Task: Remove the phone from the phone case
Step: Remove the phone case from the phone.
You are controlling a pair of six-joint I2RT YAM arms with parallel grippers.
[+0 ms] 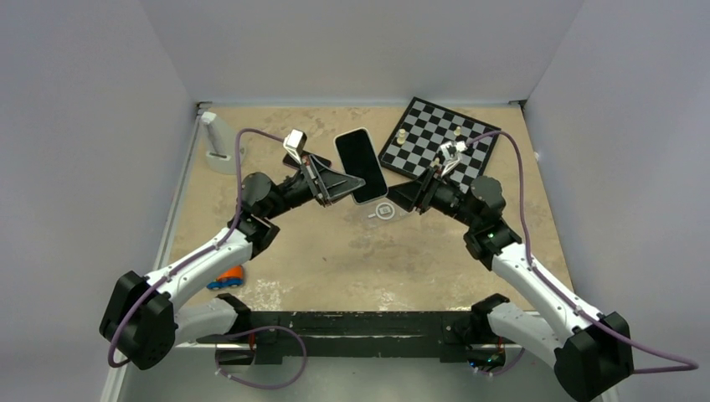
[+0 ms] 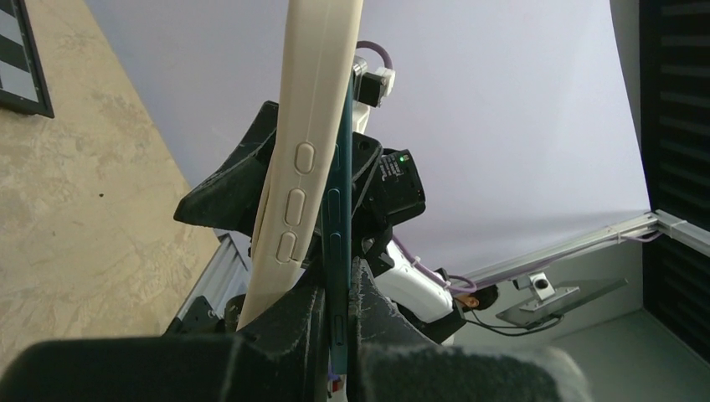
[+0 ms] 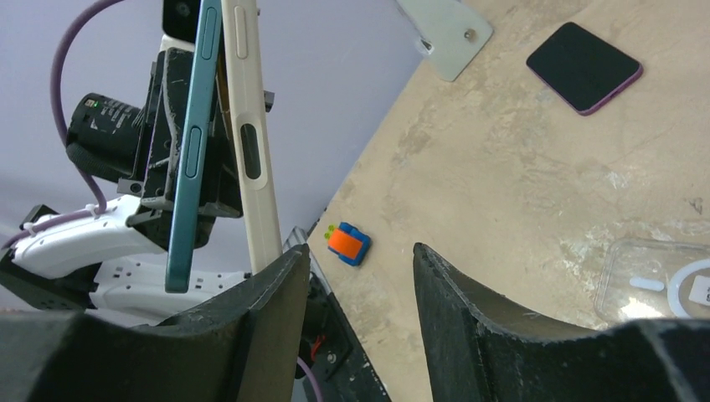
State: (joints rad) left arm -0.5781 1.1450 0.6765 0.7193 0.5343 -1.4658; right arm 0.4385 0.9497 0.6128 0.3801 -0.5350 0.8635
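My left pincer (image 2: 339, 331) clamps the teal-edged phone (image 2: 339, 209), cream case (image 2: 306, 126) splayed off one edge; my right pincer (image 3: 356, 285), half open and empty, hangs beside that case.

The phone (image 1: 362, 163) has a shiny black glass-like screen, and its blue-green side is smooth. The phone case (image 2: 297, 167) looks like smooth, dull cream plastic. The table (image 1: 335, 251) is rough and sandy. At one o'clock, the chessboard (image 1: 439, 142) looks smooth.
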